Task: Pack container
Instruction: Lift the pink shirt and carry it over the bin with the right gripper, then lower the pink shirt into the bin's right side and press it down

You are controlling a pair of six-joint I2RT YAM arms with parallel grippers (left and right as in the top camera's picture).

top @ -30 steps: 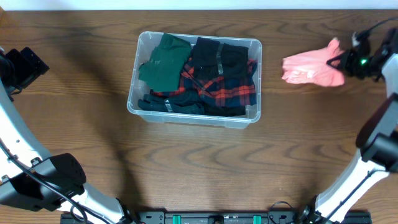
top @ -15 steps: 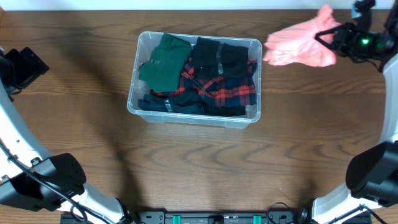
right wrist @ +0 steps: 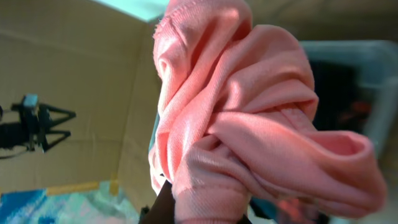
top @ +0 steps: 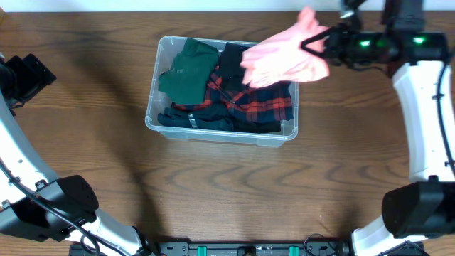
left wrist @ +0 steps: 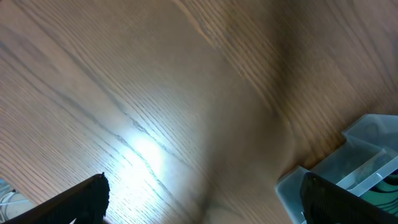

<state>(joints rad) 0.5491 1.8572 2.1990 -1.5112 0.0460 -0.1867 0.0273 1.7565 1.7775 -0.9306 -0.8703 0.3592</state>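
- Transport step, as I read it: the pink garment [top: 284, 60] hangs bunched from the right arm [top: 419, 78], over the far right corner of the container [top: 153, 117].
- The right jaws are clamped on that garment. In the right wrist view the fabric [right wrist: 249, 124] fills the picture and hides the fingers almost wholly, so I judge the grip from the overhead view, where the cloth is held off the bench [top: 213, 192].
- The container sits near the middle of the bench, far side. It already holds a green garment [top: 186, 71] at its left end and a red-and-black plaid garment [top: 249, 99] with dark pieces across the rest.
- The left jaws stand wide apart with nothing between them, over bare wood. A corner of the container [left wrist: 348, 168] shows at the lower right of the left wrist view.
- Next, I think, the bundle wants carrying further over the middle of the bin and lowering before release. A fold seems to overhang the right rim, and it could drape over the edge if let go here.
- How high the cloth hangs above the pile I cannot tell from overhead.
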